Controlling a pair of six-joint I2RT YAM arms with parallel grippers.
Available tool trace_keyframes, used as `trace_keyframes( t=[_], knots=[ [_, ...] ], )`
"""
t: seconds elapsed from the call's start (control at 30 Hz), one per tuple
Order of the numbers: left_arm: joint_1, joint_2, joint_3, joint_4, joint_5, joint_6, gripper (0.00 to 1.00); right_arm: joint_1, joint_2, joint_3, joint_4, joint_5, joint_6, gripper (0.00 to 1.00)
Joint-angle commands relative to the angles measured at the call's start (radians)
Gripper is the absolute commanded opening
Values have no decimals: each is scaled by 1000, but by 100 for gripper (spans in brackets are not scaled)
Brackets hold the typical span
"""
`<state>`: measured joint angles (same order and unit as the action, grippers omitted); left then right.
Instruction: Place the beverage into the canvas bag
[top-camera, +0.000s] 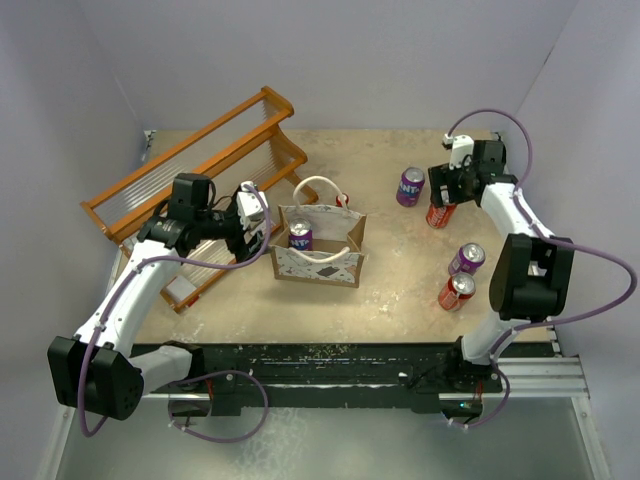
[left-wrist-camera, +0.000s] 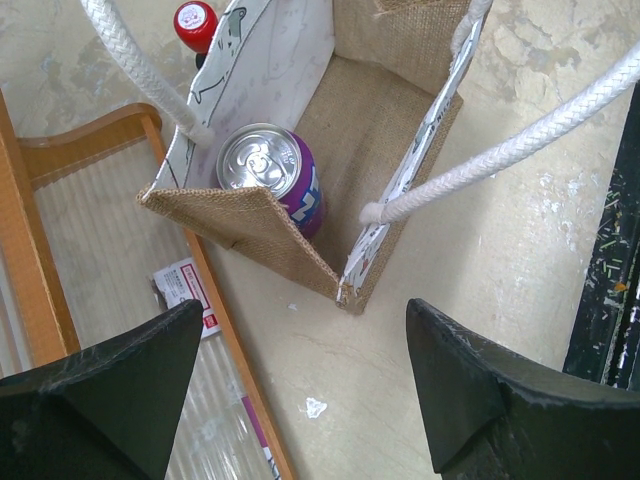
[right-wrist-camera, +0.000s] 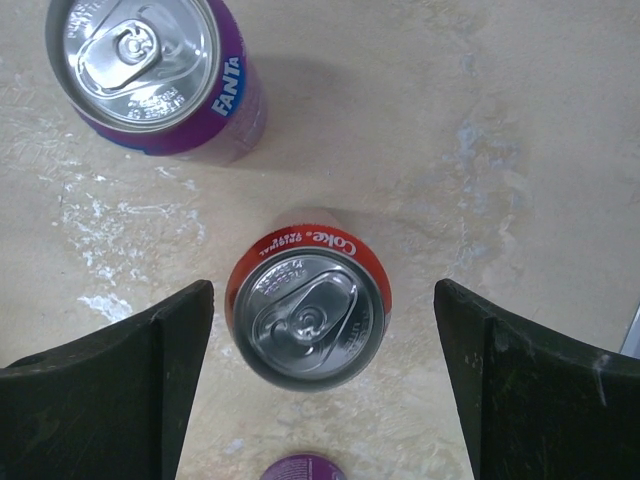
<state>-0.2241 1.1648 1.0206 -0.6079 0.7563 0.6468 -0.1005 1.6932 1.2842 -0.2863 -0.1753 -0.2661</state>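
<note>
The right gripper (right-wrist-camera: 320, 300) spreads wide over an upright red aluminium cola can (right-wrist-camera: 305, 318) at the far right. The left gripper (left-wrist-camera: 300, 325) gapes wide just beside the boxy tan canvas bag (left-wrist-camera: 240, 215). The bag stands centrally with a purple drink can (left-wrist-camera: 268, 170) inside.

One can (top-camera: 300, 236) in the canvas bag (top-camera: 320, 264) — rack (top-camera: 200, 170) left of it, four cans (top-camera: 410, 186) right.

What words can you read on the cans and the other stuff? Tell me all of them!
"FANTA": on the side of the purple can standing on the table.
"Coke": on the red edge of the red can beside it.
Too small or blurred to read: the tiny print next to "Coke", the stamped can lids, the white lettering on the bagged can inside the canvas bag, and the red-and-white paper label.
</note>
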Motion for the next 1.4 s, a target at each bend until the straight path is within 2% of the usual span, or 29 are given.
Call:
trace_keyframes(
  t=[0.0, 0.37, 0.73, 0.87, 1.0, 1.37],
  knots=[
    [-2, -18, 3, 27, 11, -5, 86, -13, 26, 65, -18, -53, -17, 90],
    [-3, -13, 4, 27, 6, -7, 87, -17, 81, 94, -75, -96, -41, 79],
    [-3, -15, 1, 28, 6, -7, 88, -25, 63, 80, -94, -95, -48, 81],
    [-3, -18, 0, 29, 6, -6, 88, -28, 54, 72, -94, -92, -50, 79],
    [-3, -21, 0, 31, 5, -7, 88, -30, 54, 76, -99, -94, -53, 69],
    [-3, -30, 18, 15, 5, 1, 91, -30, -56, 111, -134, -117, -97, 28]
  ],
)
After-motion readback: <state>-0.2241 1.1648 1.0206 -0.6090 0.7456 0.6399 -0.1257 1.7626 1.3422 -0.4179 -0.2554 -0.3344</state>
